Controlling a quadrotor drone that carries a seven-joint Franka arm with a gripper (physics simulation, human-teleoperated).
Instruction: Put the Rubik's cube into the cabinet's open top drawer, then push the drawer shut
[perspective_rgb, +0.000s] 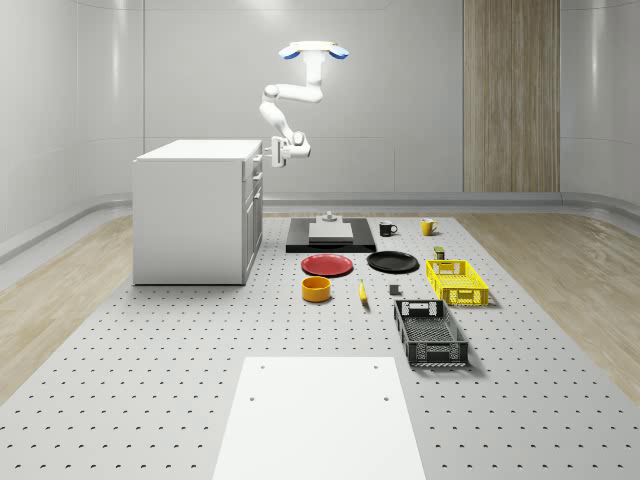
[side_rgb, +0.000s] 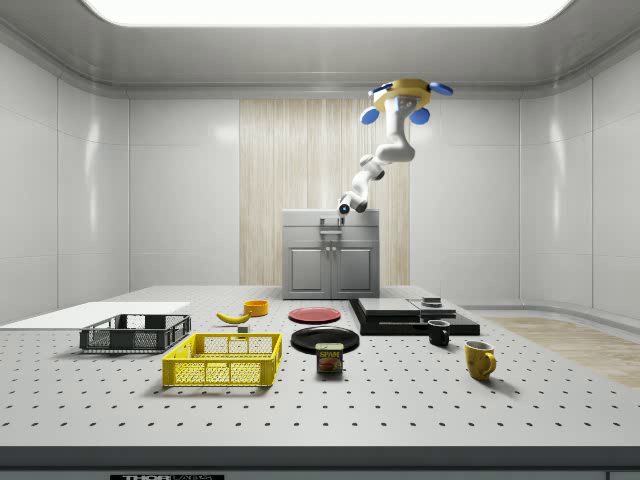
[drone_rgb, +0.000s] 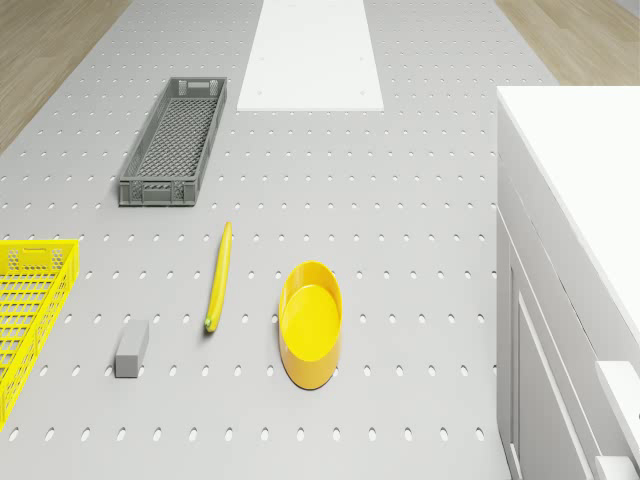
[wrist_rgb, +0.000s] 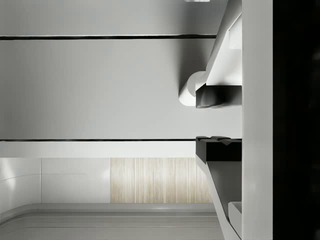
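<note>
- The whole-scene view shows a pale panelled room and a grey perforated table (perspective_rgb: 150, 400). At left of centre stands the boxy white cabinet (perspective_rgb: 190, 220), matte and flat-faced. The drone (perspective_rgb: 312, 50) hovers at top centre, above and beside the cabinet. Its jointed white arm curls down to put the gripper (perspective_rgb: 272, 153) right at the top drawer (perspective_rgb: 254, 172).
- In the side view the cabinet sits at mid-frame against a striped wood panel, with the drone at upper right of centre. The gripper meets the cabinet's top front edge.
- The drone view looks down on a glossy yellow round bowl (drone_rgb: 312, 325), a slim banana (drone_rgb: 219, 275) and a grey mesh crate (drone_rgb: 175, 140), all loose on the table.
- In the wrist view the black rubbery fingers (wrist_rgb: 217, 96) stand apart with nothing between them, their tips at a flat white cabinet panel (wrist_rgb: 257, 125).
- You cannot tell from these views where the Rubik's cube lies. With the grip released at the drawer, it is probably inside already.
- You are likely on the push. Press squarely and level along the drawer's travel, and watch for the fingertips skating off the smooth front.
</note>
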